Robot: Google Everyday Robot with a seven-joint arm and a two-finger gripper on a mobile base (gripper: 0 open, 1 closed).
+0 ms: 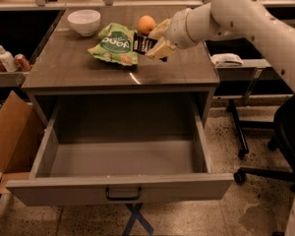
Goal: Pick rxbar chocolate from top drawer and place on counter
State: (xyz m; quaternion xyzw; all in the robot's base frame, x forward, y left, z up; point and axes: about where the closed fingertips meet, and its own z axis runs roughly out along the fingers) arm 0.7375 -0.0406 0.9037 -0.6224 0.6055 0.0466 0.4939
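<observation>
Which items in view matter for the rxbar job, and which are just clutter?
Job:
- rxbar, held in the gripper over the counter
- top drawer, open

Lying about:
- green bag
- bowl
- orange
- bottles on the left shelf
- cardboard box
- chair

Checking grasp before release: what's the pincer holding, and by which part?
The pincer is opening around the rxbar chocolate, at the end farthest from the green snack bag; the rest sticks out over the counter.
</observation>
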